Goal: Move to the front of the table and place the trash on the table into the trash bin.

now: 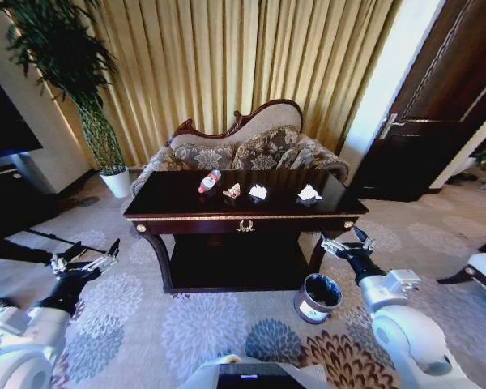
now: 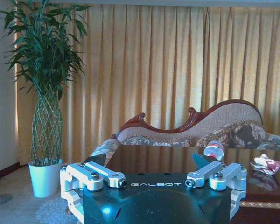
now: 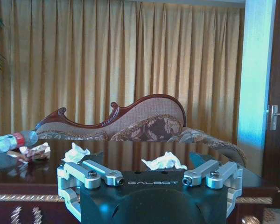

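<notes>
A: Centre of the head view: the table (image 1: 243, 217), dark and glossy. On its top, in a row left to right: a plastic bottle (image 1: 209, 181) lying down, a pinkish paper wad (image 1: 232, 191), a white wad (image 1: 258, 192), a second white wad (image 1: 309, 193).

B: Bin?

A: The trash bin (image 1: 317, 297) stands on the carpet, lower right of centre, just beside the table's right leg. Left gripper (image 1: 87, 261) at mid-left, right gripper (image 1: 347, 241) at mid-right, both spread open, holding nothing, both short of the table.

B: Left wrist view?

A: Left gripper (image 2: 150, 164) fingers apart at the bottom; bottle (image 2: 213, 150) and pinkish wad (image 2: 265, 164) at right on the tabletop (image 2: 168, 158).

B: Right wrist view?

A: Right gripper (image 3: 148, 162) parted, empty. Bottle (image 3: 11, 141) far left, pinkish wad (image 3: 33, 152) beside it, then the two white wads (image 3: 76, 153) (image 3: 164, 161).
</notes>
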Controlling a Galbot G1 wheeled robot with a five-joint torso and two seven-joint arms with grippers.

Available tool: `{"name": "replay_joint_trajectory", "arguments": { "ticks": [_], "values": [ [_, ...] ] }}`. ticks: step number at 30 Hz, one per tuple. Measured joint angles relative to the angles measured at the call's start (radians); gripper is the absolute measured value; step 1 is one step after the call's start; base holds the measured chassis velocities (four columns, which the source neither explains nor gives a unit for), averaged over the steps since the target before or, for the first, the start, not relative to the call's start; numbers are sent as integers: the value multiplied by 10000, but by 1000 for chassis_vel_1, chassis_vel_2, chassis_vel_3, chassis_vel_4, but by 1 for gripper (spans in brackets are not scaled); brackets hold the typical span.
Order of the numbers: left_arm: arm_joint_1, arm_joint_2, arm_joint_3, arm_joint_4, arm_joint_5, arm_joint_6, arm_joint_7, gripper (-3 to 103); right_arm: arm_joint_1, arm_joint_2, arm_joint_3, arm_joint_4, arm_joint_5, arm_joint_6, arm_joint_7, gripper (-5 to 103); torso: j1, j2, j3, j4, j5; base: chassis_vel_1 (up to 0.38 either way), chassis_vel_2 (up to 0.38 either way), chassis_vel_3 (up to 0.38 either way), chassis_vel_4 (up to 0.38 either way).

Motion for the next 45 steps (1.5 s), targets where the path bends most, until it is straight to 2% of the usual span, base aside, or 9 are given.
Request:
{"name": "replay_joint_trajectory", "arguments": {
  "ticks": [23,29,31,32,36,40,43,44,45],
  "values": [
    [25,-60,28,-46,-6,-8,12,100,-18,-27,-15,-75,-397,-71,13,100,4,-3,3,0,1,-166,165,153,-160],
    [46,-79,30,-87,-6,-11,12,100,147,-224,-20,-125,-16,-253,78,100,-2,-1,-1,-1,-1,0,0,0,0],
    [137,-80,-6,-269,-11,-12,5,100,830,-745,-27,-483,1174,-931,424,100,-7,3,-2,0,1,0,0,0,0],
    [137,-80,-6,-269,-11,-12,5,100,830,-745,-27,-483,1174,-931,424,100,-7,3,-2,0,1,0,0,0,0],
    [214,-86,-62,-443,-18,-12,-29,100,1896,-1706,-91,-1494,1916,-1273,646,100,-1,0,1,-1,2,0,0,0,0],
    [242,-116,-71,-488,-18,-11,-36,100,2422,-2169,-134,-1826,2312,-1594,843,100,-1,0,0,2,1,0,0,0,0],
    [265,-196,-27,-519,13,-13,-46,100,3173,-2865,-248,-2210,3265,-2642,1621,100,-2,0,0,1,1,0,0,0,0],
    [265,-196,-27,-519,13,-13,-46,100,3173,-2865,-248,-2210,3265,-2642,1621,100,-2,0,0,1,1,0,0,0,0],
    [264,-207,0,-519,70,-17,-48,100,3393,-3040,-286,-2272,3898,-3059,2097,100,-2,0,0,0,1,0,0,0,0]
  ]
}}
